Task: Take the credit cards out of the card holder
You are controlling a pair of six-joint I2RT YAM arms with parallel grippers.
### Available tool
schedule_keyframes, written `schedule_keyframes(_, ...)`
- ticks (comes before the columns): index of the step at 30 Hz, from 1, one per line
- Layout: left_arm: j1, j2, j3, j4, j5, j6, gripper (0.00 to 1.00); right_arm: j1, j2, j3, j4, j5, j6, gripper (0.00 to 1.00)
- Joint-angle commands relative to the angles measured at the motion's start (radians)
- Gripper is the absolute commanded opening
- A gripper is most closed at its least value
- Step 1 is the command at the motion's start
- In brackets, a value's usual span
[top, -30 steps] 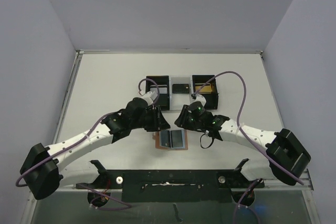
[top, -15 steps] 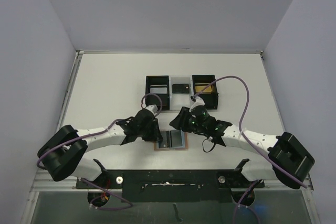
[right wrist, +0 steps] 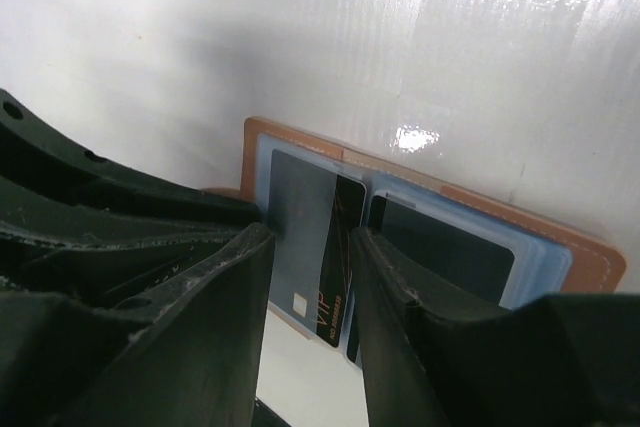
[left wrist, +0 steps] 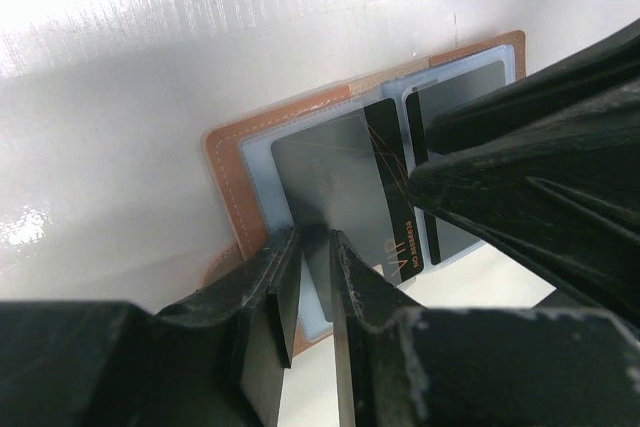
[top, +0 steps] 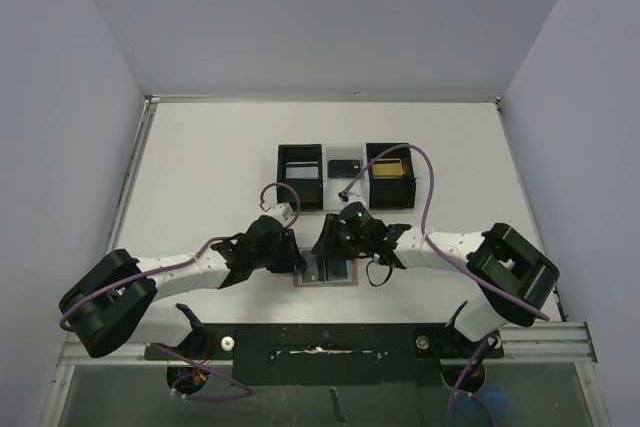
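Table (top: 200,167) with card holder (top: 332,272), tray (top: 282,177)

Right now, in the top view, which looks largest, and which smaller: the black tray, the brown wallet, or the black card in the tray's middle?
1. black tray, clearly the largest.
2. brown wallet, partly hidden, yet bigger than the card.
3. black card, the smallest.

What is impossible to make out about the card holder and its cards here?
Top external: the left end effector and right end effector cover much of the card holder; the rest is too small.
Left wrist: the right end effector covers the holder's right side; the left one's fingers hide whether anything is clamped.
Right wrist: fingers hide the holder's lower edge.
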Motion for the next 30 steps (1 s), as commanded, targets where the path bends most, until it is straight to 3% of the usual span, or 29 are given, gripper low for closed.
schedule_keyframes(1, 0.005, 0.017, -0.027, 0.014, -0.024, 0.022, 0.18, 0.008, 0.043, 0.067, -0.043, 0.034, -0.016, 0.38)
schedule_keyframes(6, 0.007, 0.011, -0.034, -0.03, -0.049, 0.012, 0.18, 0.051, 0.097, 0.145, -0.247, 0.185, 0.008, 0.37)
schedule_keyframes(9, 0.005, 0.005, -0.03, -0.044, -0.043, 0.009, 0.18, 0.058, 0.131, 0.163, -0.297, 0.188, 0.011, 0.37)
schedule_keyframes(14, 0.006, -0.012, -0.039, -0.04, -0.032, -0.012, 0.16, 0.061, 0.111, 0.101, -0.221, 0.142, 0.034, 0.37)
schedule_keyframes(22, 0.007, -0.062, -0.159, 0.11, -0.008, -0.087, 0.16, 0.046, 0.086, 0.014, -0.011, 0.014, 0.031, 0.37)
schedule_keyframes(28, 0.002, -0.064, -0.18, 0.145, -0.005, -0.124, 0.11, 0.023, 0.06, -0.044, 0.117, -0.045, 0.054, 0.31)
schedule_keyframes(30, 0.002, -0.07, -0.167, 0.094, -0.03, -0.124, 0.09, 0.011, 0.043, -0.069, 0.158, -0.059, 0.059, 0.23)
